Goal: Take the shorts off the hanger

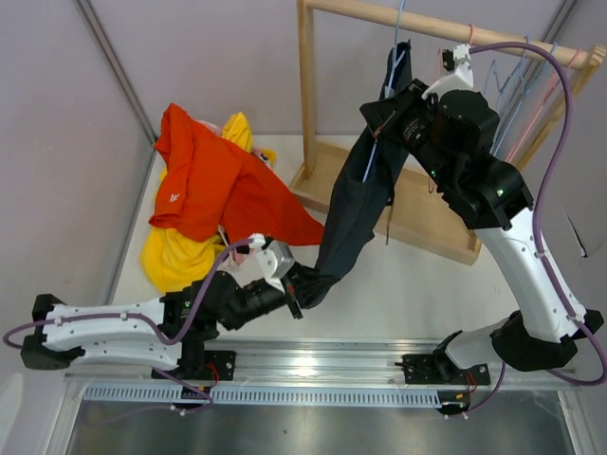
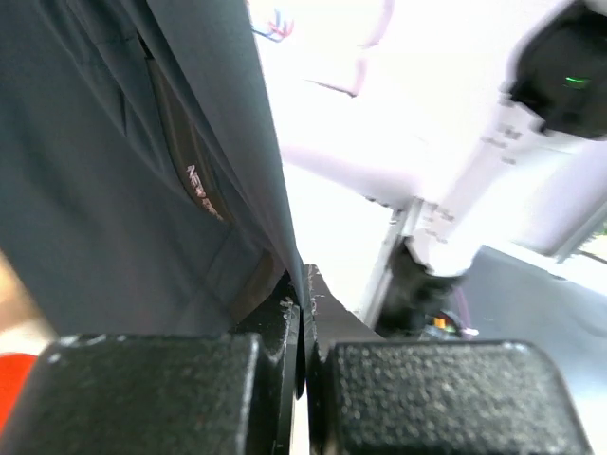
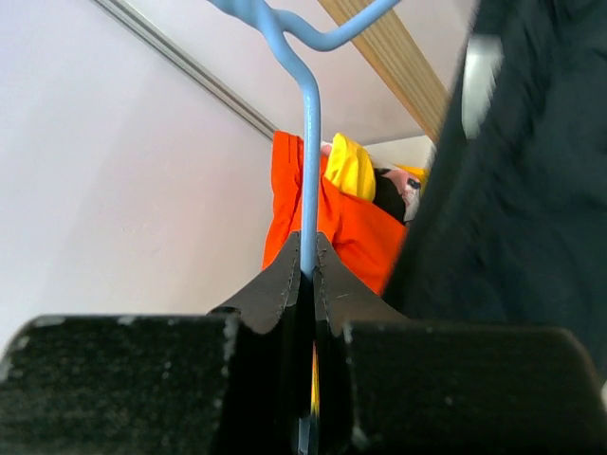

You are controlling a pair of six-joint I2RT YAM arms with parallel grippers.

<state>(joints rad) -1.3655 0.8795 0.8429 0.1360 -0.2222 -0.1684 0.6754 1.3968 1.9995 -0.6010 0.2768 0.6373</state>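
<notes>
1. Two grippers are both clamped. The left gripper has its fingers pinched together on the bottom hem of the dark slate grey shorts. The right gripper is closed on the wire of the blue hanger.
2. Those shorts run as a taut band from the left fingers up and away to the hanger at the right fingers, where their top end hangs over the wire.
3. Just above the right gripper the hanger's hook sits over the wooden rail. The rack's upright post stands to that gripper's left, and its base board lies below.
4. More empty hangers hang on the rail past the right gripper's far side, close to the arm's cable.
5. Bare table lies open between the left gripper and the right arm's base. On the near side of the left gripper runs the table's metal front edge.
6. Heaped beside the left gripper on its outer side are the orange-red shorts on top of the yellow shorts. The heap reaches close to the table's left edge.
7. Writing: a curved label on the slate cloth above the left fingers starts "NEW"; the rest is blurred. A small white logo on the orange-red pair is too small to read.
</notes>
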